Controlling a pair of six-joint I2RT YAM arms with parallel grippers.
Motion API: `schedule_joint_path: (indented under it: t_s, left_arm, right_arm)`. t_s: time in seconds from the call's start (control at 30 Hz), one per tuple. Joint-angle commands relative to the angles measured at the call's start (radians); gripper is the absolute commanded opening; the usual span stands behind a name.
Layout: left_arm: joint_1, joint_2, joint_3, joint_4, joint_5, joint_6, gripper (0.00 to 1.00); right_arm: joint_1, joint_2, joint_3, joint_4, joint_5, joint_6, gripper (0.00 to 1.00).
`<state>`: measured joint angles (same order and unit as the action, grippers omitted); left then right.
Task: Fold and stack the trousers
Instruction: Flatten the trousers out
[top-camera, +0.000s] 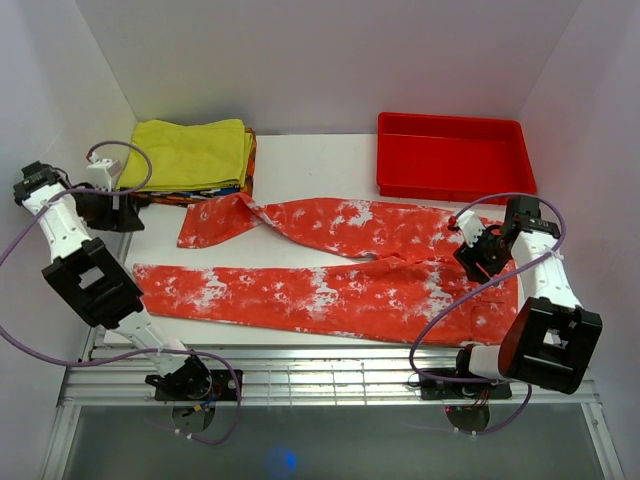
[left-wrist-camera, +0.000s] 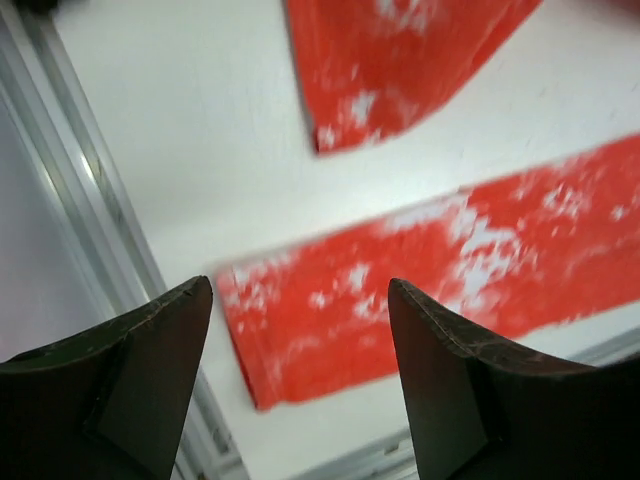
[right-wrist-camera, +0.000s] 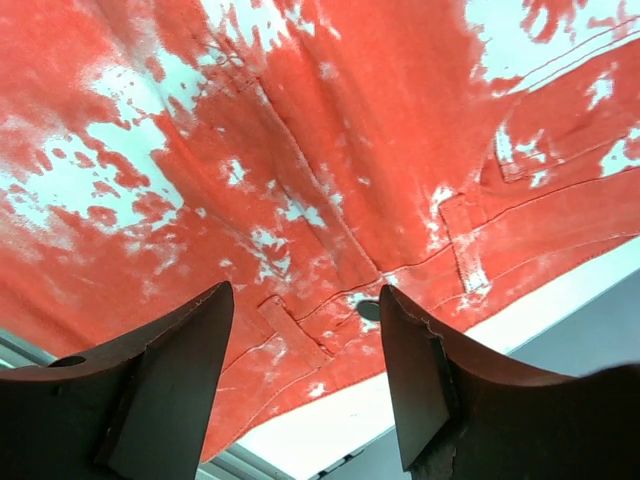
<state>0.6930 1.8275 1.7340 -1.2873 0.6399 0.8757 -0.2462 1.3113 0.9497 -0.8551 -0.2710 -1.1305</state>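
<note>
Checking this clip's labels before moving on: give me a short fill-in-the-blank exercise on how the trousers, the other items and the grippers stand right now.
1. The trousers lie unfolded, their waistband toward the ___ arm.
2. The folded garment at the back left is ___ in colour.
3. The tray at the back right is ___ in colour.
4. The left gripper and the right gripper both have their jaws ___, gripping nothing.

Missing words: right; yellow; red; open.

The trousers (top-camera: 330, 290) are red-orange blotched white, tray (top-camera: 450, 155) red, garment (top-camera: 190, 152) yellow.
</note>
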Motion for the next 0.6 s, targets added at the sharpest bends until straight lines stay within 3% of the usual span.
schedule_joint_path:
  t_s: [0.0, 0.13, 0.2, 0.23, 0.43, 0.57]
  left_arm:
    - [-0.121, 0.061, 0.056, 0.158, 0.156, -0.248, 0.82]
    - [-0.222, 0.084, 0.082, 0.331, 0.176, -0.302, 0.79]
    - [-0.291, 0.114, 0.139, 0.356, 0.202, -0.162, 0.79]
    - [-0.315, 0.13, 0.165, 0.347, 0.211, -0.161, 0.79]
    - [-0.51, 0.286, 0.369, 0.212, 0.202, 0.172, 0.8]
    - [-0.622, 0.349, 0.375, 0.175, 0.144, 0.27, 0.81]
  right_arm:
    - [0.01, 0.008, 0.023, -0.096, -0.031, -0.006, 0.66]
    - [0.016, 0.025, 0.041, -0.104, -0.045, 0.005, 0.67]
    - [0.024, 0.045, 0.055, -0.111, -0.048, 0.009, 0.66]
    - [0.025, 0.052, 0.058, -0.111, -0.05, 0.009, 0.66]
    - [0.036, 0.091, 0.077, -0.131, -0.071, 0.018, 0.66]
    - [0.036, 0.088, 0.055, -0.122, -0.059, 0.021, 0.66]
